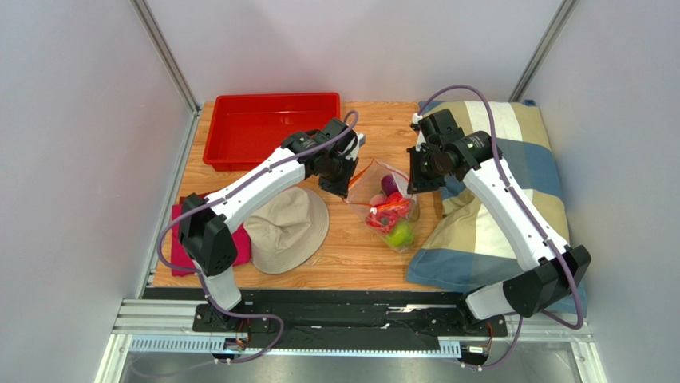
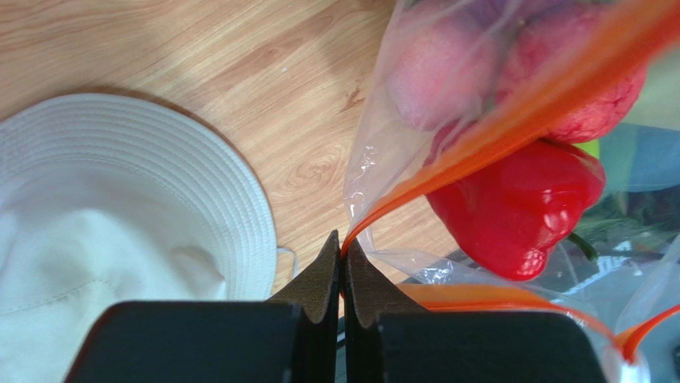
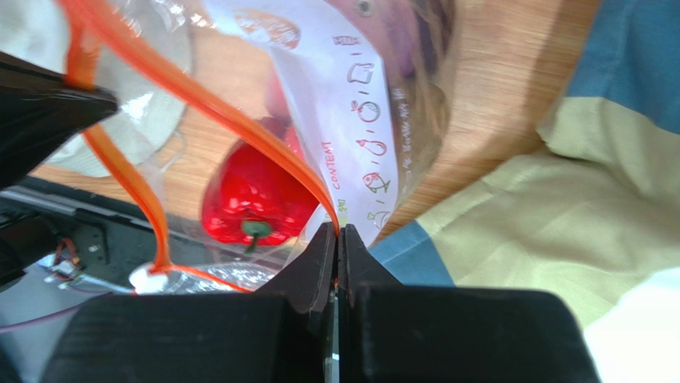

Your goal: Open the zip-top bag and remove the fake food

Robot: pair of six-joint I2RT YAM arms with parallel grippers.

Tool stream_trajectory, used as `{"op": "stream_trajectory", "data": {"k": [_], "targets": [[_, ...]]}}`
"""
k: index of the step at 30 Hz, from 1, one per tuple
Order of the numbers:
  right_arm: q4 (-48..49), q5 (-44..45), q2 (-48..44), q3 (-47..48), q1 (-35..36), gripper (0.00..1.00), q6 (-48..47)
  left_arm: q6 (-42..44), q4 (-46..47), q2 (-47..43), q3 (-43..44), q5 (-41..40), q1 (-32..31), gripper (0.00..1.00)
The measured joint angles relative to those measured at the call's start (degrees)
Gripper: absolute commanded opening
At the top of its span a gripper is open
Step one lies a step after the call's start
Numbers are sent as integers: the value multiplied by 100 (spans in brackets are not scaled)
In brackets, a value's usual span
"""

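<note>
Beside the beige fabric sun hat (image 1: 286, 227), the left gripper (image 2: 341, 239) had its fingers pressed together on one orange zipper strip of the clear, crinkly plastic zip-top bag (image 1: 365, 182). The bag was over the wooden table (image 1: 351, 255) between both grippers, mouth parted — the small rounded fake food (image 1: 393, 217) inside. The right gripper (image 3: 336, 231) pinched the opposite strip, beside the checked pillow (image 1: 511, 159).

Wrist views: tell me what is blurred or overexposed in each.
Left wrist: the bag's orange strip and pink fruit are soft, the hat sharp. Right wrist: the strip near the lens blurs, the label stays legible, the pillow corner washes out white.
</note>
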Motion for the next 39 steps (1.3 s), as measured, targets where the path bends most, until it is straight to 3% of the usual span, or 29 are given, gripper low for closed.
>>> {"op": "stream_trajectory", "data": {"k": [12, 15, 16, 19, 25, 30, 32, 39], "targets": [[-219, 686, -122, 0, -52, 0, -210, 197, -68, -177, -168, -129, -2, 0], [-219, 625, -125, 0, 20, 0, -214, 249, -52, -251, -107, 133, 0, 14], [-221, 608, -125, 0, 55, 0, -214, 282, -55, -260, -50, 229, -2, 23], [-219, 507, -125, 0, 201, 0, -210, 332, -52, -286, 212, 472, -7, 28], [-219, 243, -125, 0, 291, 0, -203, 407, 28, -599, 815, 651, -118, 31], [-221, 70, -125, 20, 289, 0, -162, 621, 358, -719, 1294, 824, -546, 40], [-219, -13, -125, 31, 289, 0, -142, 664, 424, -601, 1370, 1014, -678, 47], [-216, -240, -125, 31, 289, 0, -50, 752, 472, 310, 1224, 1255, -675, 46]]}}
